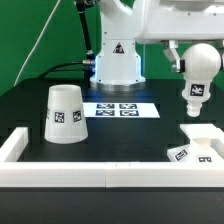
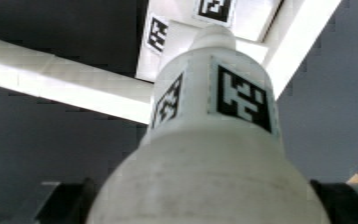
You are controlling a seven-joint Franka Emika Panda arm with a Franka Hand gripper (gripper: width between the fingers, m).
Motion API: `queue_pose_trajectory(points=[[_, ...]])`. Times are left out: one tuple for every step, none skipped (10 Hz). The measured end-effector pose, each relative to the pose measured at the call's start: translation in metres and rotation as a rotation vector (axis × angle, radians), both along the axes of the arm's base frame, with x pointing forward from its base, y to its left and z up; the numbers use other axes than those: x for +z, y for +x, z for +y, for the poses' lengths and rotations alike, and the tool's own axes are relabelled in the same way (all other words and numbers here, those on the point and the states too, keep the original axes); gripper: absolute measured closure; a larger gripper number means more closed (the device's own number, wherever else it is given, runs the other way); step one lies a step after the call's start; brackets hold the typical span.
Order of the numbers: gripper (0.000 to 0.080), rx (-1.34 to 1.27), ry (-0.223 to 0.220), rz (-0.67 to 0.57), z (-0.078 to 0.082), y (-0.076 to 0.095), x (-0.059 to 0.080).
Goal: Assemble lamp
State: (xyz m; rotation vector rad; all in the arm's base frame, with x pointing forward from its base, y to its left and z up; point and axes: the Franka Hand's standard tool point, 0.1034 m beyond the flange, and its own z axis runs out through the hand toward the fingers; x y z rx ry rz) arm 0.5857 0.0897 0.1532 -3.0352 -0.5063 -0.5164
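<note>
End effector clamped on the bulb, hanging neck-down in the air over the base on the black tabletop; the shade stands well apart. Likely step: seating the bulb, which calls for a straight, centred descent

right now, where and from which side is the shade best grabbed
Grip the shade near its narrower top end, coming straight down from above, jaws across the side walls: it stands upright, wide end down, tapering upward. The gripper holds the bulb, so that must be set down first.
</note>
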Motion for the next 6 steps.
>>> queue_pose_trajectory(points=[[0.022,0.004,-0.002,0.0,0.0,0.002,-0.001],[0.022,0.01,-0.002,-0.011,0.002,0.013,0.0],[0.022,0.012,0.0,-0.021,0.004,0.021,0.001],[0.022,0.014,-0.001,-0.022,0.004,0.023,-0.002],[0.022,0.021,-0.004,-0.026,0.004,0.025,-0.007],[0.022,0.019,-0.003,-0.036,0.003,0.025,-0.01]])
